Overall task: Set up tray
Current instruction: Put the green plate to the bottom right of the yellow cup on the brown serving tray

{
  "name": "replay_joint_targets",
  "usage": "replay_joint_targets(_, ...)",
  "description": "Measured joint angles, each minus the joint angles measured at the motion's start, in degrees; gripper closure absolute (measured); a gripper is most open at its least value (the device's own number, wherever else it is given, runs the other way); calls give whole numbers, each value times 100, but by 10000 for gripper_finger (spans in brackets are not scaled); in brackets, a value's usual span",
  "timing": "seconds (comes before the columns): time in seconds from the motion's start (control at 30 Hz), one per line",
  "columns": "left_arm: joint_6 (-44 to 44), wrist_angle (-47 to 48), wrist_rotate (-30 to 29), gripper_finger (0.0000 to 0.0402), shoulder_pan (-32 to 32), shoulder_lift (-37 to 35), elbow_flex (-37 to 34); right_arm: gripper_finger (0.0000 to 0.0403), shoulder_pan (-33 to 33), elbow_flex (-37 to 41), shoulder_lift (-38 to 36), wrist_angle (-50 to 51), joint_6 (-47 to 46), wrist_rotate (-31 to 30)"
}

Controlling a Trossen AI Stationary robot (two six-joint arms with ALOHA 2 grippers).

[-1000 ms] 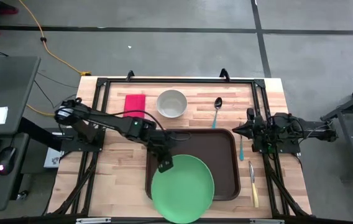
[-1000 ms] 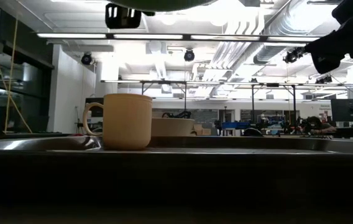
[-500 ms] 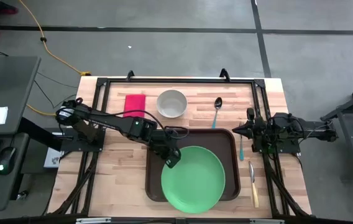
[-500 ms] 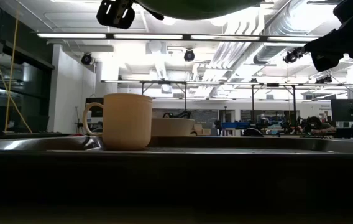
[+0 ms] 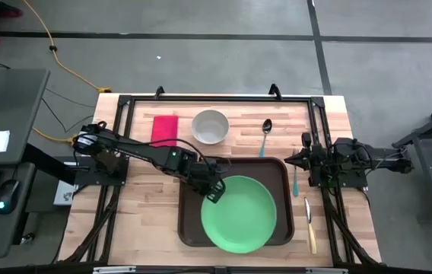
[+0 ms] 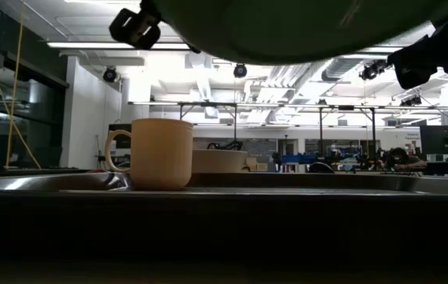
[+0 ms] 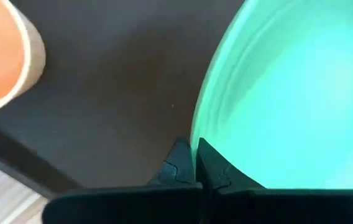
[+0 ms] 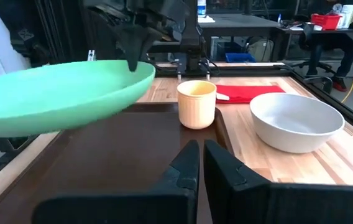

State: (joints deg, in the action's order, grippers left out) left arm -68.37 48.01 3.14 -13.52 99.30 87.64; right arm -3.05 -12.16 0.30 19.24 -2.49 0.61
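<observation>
The dark brown tray (image 5: 193,228) lies on the wooden table. A round green plate (image 5: 239,214) hovers over it, carried by my left gripper (image 5: 214,192), which is shut on the plate's rim. In the right wrist view the plate (image 8: 58,96) hangs tilted above the tray (image 8: 120,155). In the low view its underside (image 6: 303,28) fills the top. A cream cup (image 8: 196,104) stands on the tray's far part; in the high view my left arm hides it. My right gripper (image 5: 292,158) waits shut by the tray's far right corner. My left gripper pinches the green plate's rim (image 7: 196,134) between its two fingers (image 7: 178,167), on the plate's far left side. It comes at the rim from the table's left, slanting down. The plate is lifted clear of the tray and slightly tilted.
Beyond the tray lie a red napkin (image 5: 165,128), a white bowl (image 5: 211,126) and a spoon (image 5: 265,135). Right of the tray lie a teal-handled utensil (image 5: 295,181) and a yellow-handled knife (image 5: 309,224). A black frame (image 5: 216,98) runs round the table's edges.
My left gripper has carried the plate toward the table's far and right edges, from over the tray's near rim to over the tray's middle. The plate has also come lower and fills more of the low view's top.
</observation>
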Motion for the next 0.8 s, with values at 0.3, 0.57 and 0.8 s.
replay_joint_targets(0.3, -493, 22, -286, 389, 0, 30, 9, 402, 0, 0, 0, -35, 136, 181)
replay_joint_targets(0.57, -688, 190, -350, 389, 0, 66, 9, 402, 0, 0, 0, -66, 256, 139)
replay_joint_targets(0.8, -801, 93, -326, 389, 0, 225, 9, 402, 0, 0, 1, -68, 256, -104)
